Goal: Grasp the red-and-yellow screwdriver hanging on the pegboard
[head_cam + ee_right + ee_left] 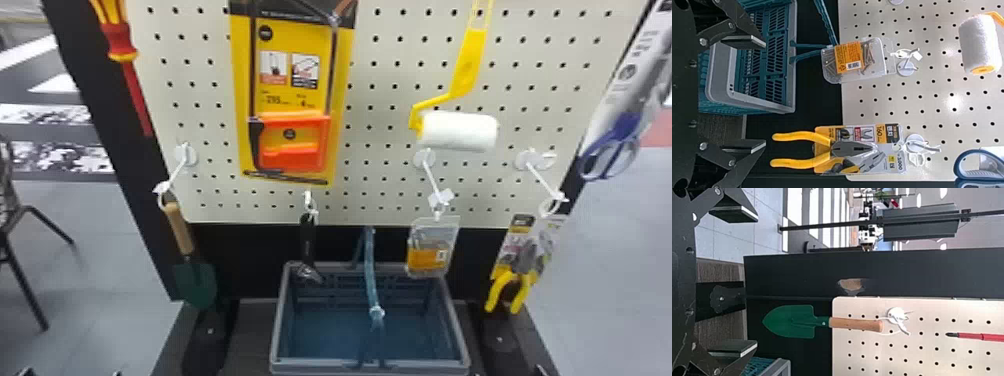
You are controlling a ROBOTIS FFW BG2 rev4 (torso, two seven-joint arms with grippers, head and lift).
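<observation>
Red-and-yellow screwdriver (119, 40) hangs at pegboard's (205, 130) upper left edge; left gripper (71, 373), right gripper (589, 372) low, both spread.

- Left end effector (71, 373): matte black, with two wedge-shaped fingers (734, 214) edged in pale grey.
- Its base plate (683, 278): black, lightly scuffed, dotted with round screw heads (717, 371).
- Right end effector (568, 372): also black, with angular jointed links (716, 33), silvery round screws (703, 42) and tapering, pale-edged fingers (744, 40).
</observation>
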